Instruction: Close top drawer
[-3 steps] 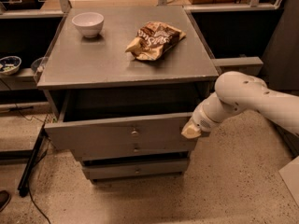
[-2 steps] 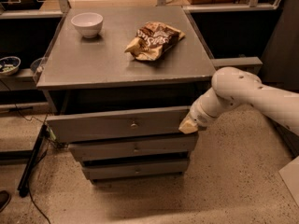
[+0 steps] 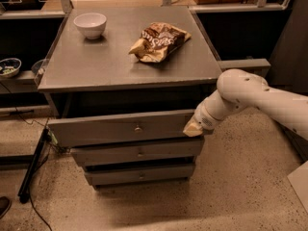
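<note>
We see the top drawer [image 3: 106, 129] partly out beneath the bench [image 3: 96, 66] top, its tall front panel facing us with the small knob [image 3: 138, 128] at its centre. The gripper [image 3: 193, 128] sits against the panel's right end — it is pressed together. On the bench sit a white bowl [image 3: 90, 24] and a crumpled snack bag [image 3: 159, 41].

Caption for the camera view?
Gripper at the right end of the partly open top drawer; bowl and snack bag on the cabinet.
</note>
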Robot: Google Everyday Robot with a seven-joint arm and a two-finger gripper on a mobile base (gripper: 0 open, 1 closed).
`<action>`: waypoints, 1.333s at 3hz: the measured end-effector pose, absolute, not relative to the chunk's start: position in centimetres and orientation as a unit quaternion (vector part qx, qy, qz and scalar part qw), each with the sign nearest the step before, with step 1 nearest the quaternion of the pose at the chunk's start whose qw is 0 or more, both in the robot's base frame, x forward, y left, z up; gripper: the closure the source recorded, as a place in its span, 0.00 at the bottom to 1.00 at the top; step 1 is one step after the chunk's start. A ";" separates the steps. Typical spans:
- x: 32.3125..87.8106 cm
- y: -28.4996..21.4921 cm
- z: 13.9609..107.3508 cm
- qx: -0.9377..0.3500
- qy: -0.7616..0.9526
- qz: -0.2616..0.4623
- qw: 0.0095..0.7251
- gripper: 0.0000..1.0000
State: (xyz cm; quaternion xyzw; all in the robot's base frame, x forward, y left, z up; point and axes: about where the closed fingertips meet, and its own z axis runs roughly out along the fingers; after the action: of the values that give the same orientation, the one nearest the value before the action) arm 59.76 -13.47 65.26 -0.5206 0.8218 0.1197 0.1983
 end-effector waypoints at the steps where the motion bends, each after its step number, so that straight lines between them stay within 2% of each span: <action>1: 61.7 -13.0 65.5 -0.516 0.822 0.115 0.212 1.00; 4: 65.6 -12.6 65.7 -0.514 0.820 0.105 0.228 1.00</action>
State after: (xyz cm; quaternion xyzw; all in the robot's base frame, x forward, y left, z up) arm 65.61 -12.63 65.69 -0.5143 0.8199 0.1051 0.2284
